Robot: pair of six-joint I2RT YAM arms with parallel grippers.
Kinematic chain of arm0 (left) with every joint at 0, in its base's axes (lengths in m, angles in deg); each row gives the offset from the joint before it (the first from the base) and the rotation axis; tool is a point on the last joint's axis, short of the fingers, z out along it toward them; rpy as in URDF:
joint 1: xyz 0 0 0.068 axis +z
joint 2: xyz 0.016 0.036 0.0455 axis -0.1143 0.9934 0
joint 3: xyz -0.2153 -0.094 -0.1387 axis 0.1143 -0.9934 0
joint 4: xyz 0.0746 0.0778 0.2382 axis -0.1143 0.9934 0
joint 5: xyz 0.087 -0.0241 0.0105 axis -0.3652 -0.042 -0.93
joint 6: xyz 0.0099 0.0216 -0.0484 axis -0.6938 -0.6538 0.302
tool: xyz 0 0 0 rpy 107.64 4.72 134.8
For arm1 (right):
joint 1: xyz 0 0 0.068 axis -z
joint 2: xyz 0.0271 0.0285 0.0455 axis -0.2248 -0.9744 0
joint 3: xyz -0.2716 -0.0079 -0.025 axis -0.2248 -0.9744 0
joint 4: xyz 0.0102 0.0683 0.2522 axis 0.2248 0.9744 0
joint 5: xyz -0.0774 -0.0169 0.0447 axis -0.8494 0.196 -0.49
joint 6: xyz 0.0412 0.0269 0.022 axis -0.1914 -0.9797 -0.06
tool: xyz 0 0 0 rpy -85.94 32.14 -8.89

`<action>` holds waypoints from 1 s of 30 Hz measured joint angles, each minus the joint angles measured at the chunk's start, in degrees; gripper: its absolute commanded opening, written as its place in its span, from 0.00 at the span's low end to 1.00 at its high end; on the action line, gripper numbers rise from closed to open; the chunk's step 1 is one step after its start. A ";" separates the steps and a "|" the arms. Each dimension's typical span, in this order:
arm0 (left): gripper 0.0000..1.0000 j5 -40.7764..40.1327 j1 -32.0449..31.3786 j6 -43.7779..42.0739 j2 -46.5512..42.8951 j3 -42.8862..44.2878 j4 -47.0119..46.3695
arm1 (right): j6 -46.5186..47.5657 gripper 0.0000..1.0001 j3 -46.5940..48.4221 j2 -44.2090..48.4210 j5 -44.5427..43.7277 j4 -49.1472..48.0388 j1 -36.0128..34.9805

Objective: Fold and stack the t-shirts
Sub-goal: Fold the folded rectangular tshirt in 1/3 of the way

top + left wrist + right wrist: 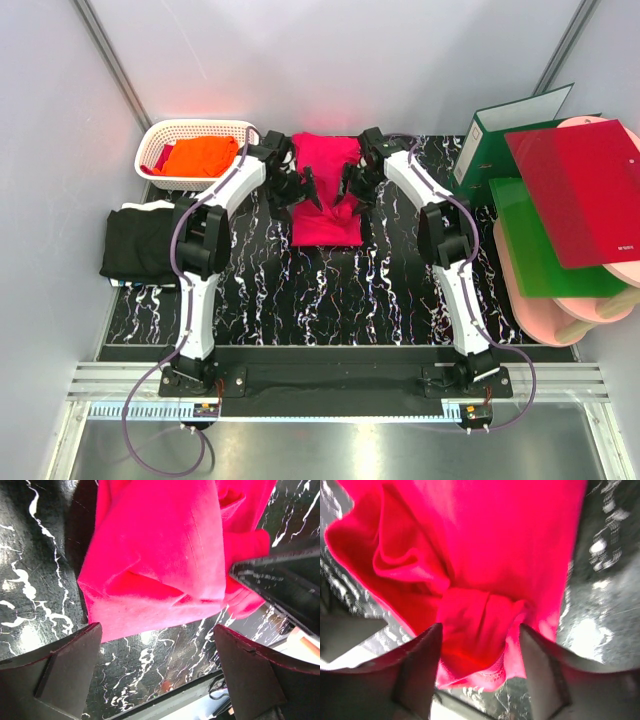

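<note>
Right now the crimson-pink t-shirt (325, 215) lies partly folded at far centre of the black marbled table (300, 290), between both arms. Left gripper (157, 672) is spread wide and holds nothing, shirt edge just beyond its fingertips. Right gripper (480, 672) is half spread, with a bunched shirt fold in the gap. Orange t-shirt (195, 155) sits in the white lattice basket (160, 132). Black t-shirt (140, 245) lies folded at far left.

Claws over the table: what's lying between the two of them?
The crimson-pink t-shirt, lying on the table; the top view shows it between left claw and right claw.
</note>
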 measured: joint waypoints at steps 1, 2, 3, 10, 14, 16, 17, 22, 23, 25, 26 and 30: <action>0.99 0.04 0.00 -0.13 -0.22 -0.20 -0.17 | 0.24 0.85 0.00 0.13 -1.38 -0.61 0.00; 0.99 0.13 0.00 -0.33 -0.66 -0.76 -0.39 | 0.33 0.86 0.00 0.24 -2.71 -1.11 0.02; 0.99 0.24 0.00 -0.61 -1.18 -1.40 -0.37 | 0.35 0.87 -0.04 0.42 -4.07 -1.64 0.02; 0.99 0.42 0.13 -2.05 -5.53 -7.30 -0.81 | 0.50 0.82 -3.43 5.44 -11.56 -5.81 0.07; 0.95 0.39 0.15 -2.78 -6.40 -9.49 -0.98 | 1.31 0.00 -8.50 11.67 -12.24 -7.80 0.09; 0.61 0.37 0.15 -2.97 -6.69 -10.34 -1.03 | 1.88 0.00 -11.39 15.15 -11.21 -8.68 0.09; 0.29 0.39 0.15 -3.02 -6.80 -10.58 -1.03 | 1.99 0.00 -12.90 16.79 -10.16 -9.03 0.09; 0.00 0.20 0.15 -4.11 -7.32 -11.85 -1.42 | 4.02 0.00 -21.88 22.86 -2.73 -9.79 0.11; 0.00 0.20 0.15 -4.17 -7.45 -12.17 -1.44 | 4.44 0.00 -23.12 22.97 -1.33 -9.73 0.15; 0.00 0.20 0.15 -4.28 -7.72 -12.85 -1.49 | 5.53 0.00 -26.18 22.45 2.01 -9.09 0.15; 0.00 0.22 0.15 -4.35 -7.82 -13.16 -1.44 | 6.03 0.00 -27.52 21.90 3.56 -8.63 0.20; 0.00 0.22 0.15 -4.74 -8.02 -14.67 -1.51 | 7.58 0.00 -29.70 17.59 7.43 -6.47 0.22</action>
